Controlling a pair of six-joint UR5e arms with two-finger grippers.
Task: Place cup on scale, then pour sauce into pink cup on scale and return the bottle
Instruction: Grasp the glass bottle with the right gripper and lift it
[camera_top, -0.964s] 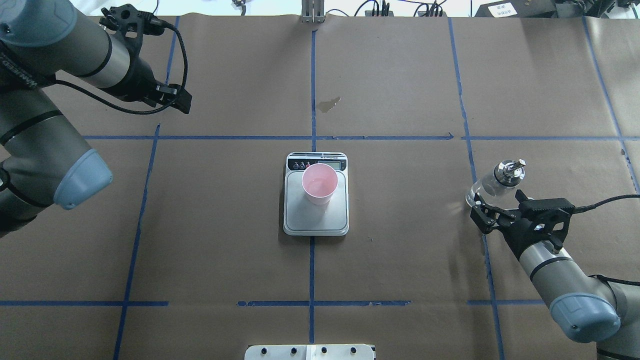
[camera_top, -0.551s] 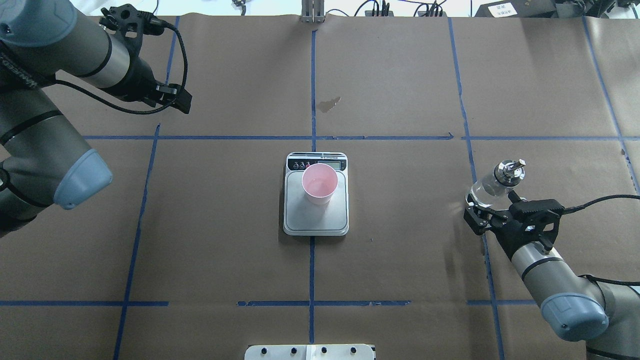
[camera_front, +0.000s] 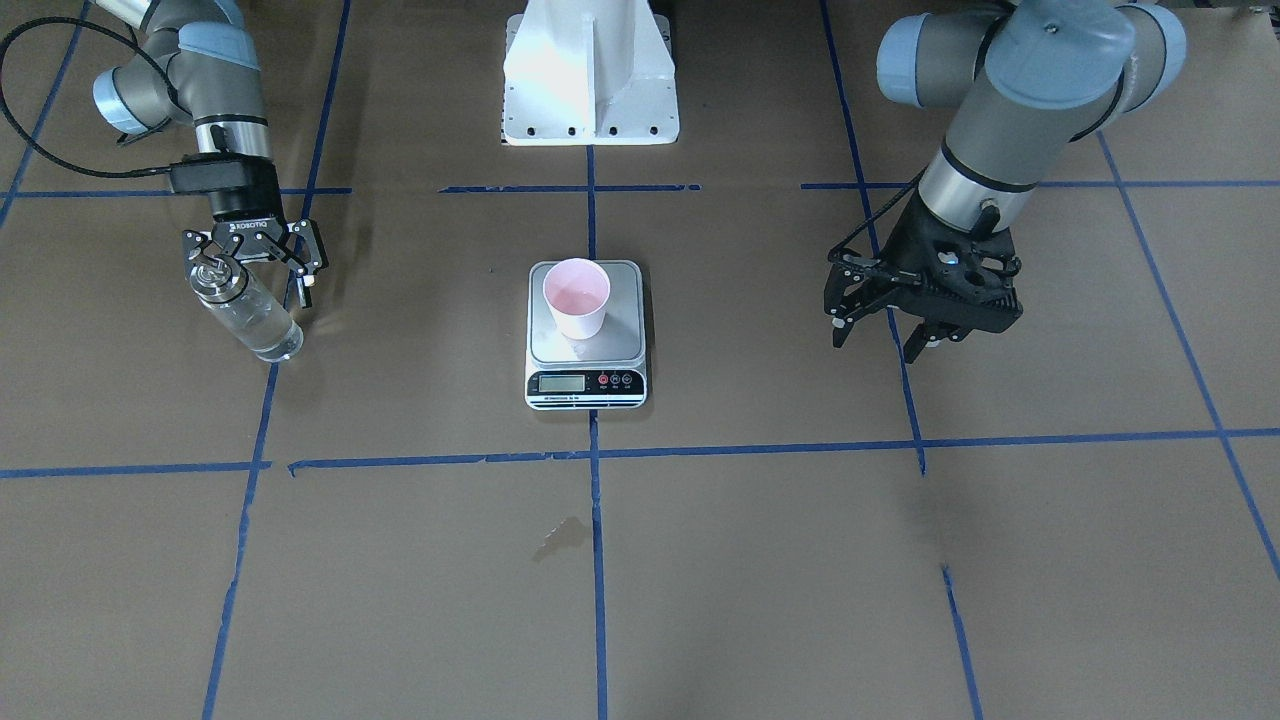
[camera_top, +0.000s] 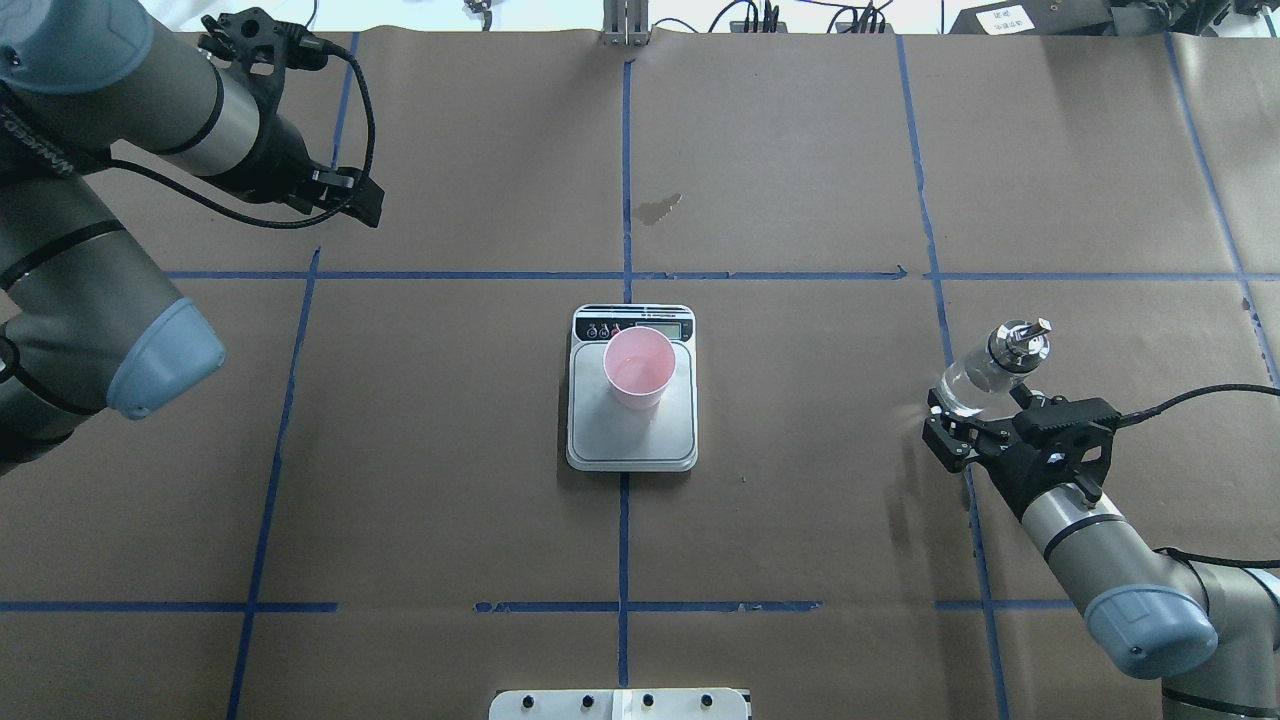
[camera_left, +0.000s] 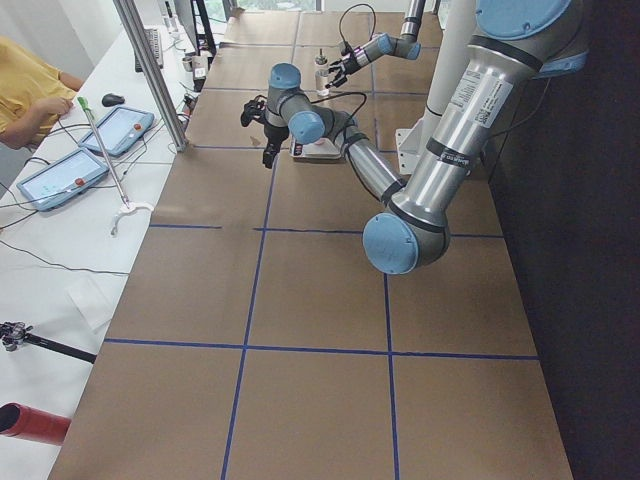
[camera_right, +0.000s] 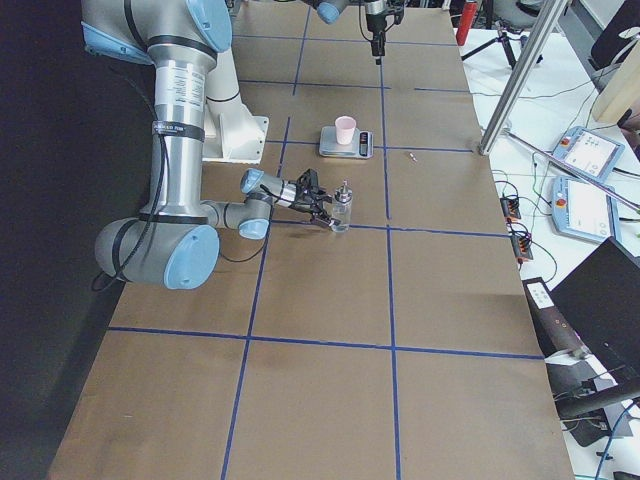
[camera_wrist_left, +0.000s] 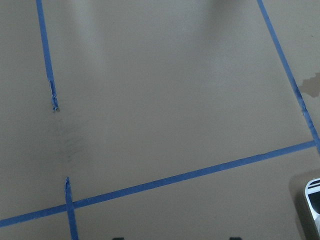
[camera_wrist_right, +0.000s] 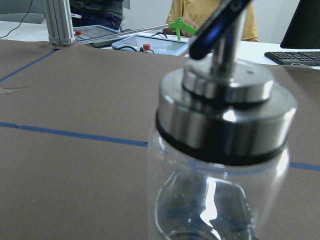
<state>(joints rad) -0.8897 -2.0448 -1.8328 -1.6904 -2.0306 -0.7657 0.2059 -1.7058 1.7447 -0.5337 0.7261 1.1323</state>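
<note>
Brown paper crossed with blue tape covers the table (camera_top: 800, 500), and the scale (camera_top: 600, 440) lies at its middle with the pink cup (camera_top: 640, 365) upright on the steel plate. The bottle (camera_top: 975, 378) stands on the robot's right side. The right gripper (camera_top: 940, 432) sits at the middle of the bottle, jaws spread, and contact cannot be told. The left gripper (camera_front: 878, 345) hangs parted above bare paper, well apart from the scale.

cup (camera_top: 640, 366) on scale (camera_top: 630, 440) at table (camera_top: 800, 500) centre, bottle (camera_top: 975, 378) well apart on robot's right, right claw (camera_front: 252, 278) beside it
</note>
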